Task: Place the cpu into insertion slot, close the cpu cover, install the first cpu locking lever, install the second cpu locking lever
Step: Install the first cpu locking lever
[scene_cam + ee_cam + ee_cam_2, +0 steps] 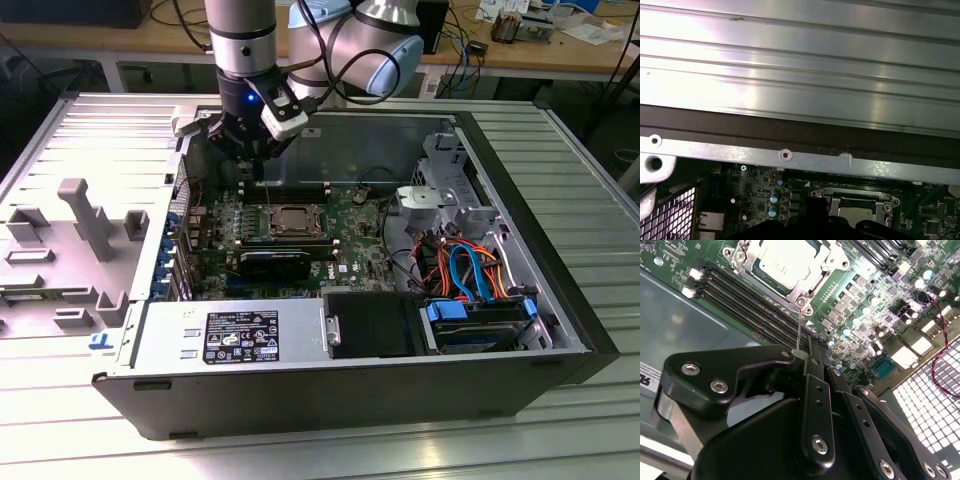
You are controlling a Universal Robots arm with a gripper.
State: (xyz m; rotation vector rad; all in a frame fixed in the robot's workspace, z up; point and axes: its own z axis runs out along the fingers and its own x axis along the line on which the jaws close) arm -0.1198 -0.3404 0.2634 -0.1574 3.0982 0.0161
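A ribbed, silvery metal surface carries an open computer case lying on its side; just beside it, on the exterior view's left, lies a pale plate bearing grey moulded holders; a small blue piece sits at its near edge.

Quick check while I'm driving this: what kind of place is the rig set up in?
Most likely a robotics lab or workshop bench. An opened desktop computer case lies on a ribbed aluminium table, grey fixture blocks stand beside it, and a cluttered wooden desk with cables runs behind.
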